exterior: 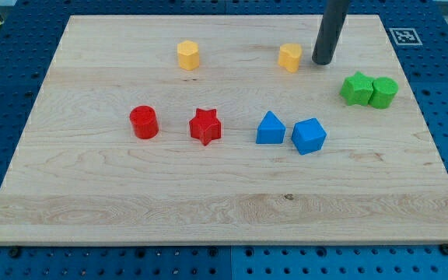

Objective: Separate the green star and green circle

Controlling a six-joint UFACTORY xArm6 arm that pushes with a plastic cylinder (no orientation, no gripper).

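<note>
Eight small blocks sit on a pale wooden board (224, 218), which rests on a blue pegboard table (6, 47). My tip (322, 62) is down on the board near the view's top, just to the right of a yellow block (290, 57) and apart from it by a narrow gap. The rod carries no gripper, so there is nothing to open or close, and it holds nothing.

The green star (356, 88) and the green circle (383, 92) are at the view's right side, lower than my tip and to its right. They are pressed side by side and touching, the star on the left and the circle on the right. My tip is near the star but clear of it.

A second yellow block (188, 55), six-sided in look, is further left along the top of the board, well apart from the first. In the middle row, a red cylinder (144, 122) is at the left, and a red star (205, 126) is just beside it with a gap between. Right of those, a blue triangle (270, 128) and a blue block (309, 136) with angled faces are close together, almost touching. A black and white marker (404, 35) is printed at the board's top right corner.
</note>
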